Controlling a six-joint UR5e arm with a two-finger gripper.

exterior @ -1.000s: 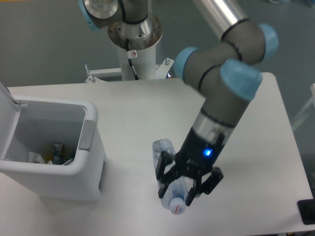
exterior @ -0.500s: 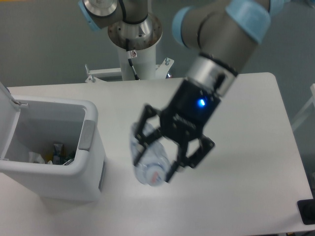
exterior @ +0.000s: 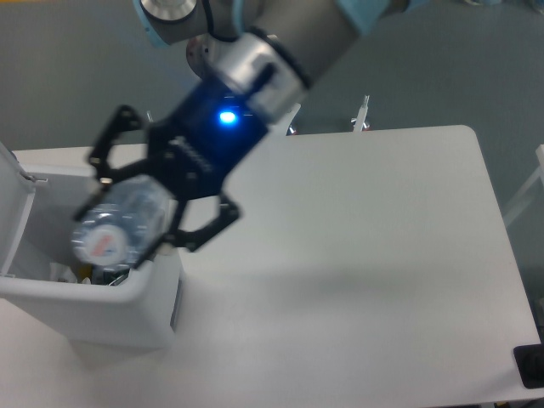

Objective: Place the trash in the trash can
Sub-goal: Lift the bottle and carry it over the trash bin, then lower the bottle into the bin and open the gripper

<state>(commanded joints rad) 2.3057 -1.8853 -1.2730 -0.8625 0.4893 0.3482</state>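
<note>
White table, grey floor behind, small black object at table's right corner

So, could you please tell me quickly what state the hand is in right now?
Hand: closed on the plastic bottle, held over the open trash can.

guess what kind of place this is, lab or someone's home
Most likely a robotics lab or test cell: an industrial arm's tool holds a plastic bottle above a white bin on a plain white table, with bare grey flooring.
</note>
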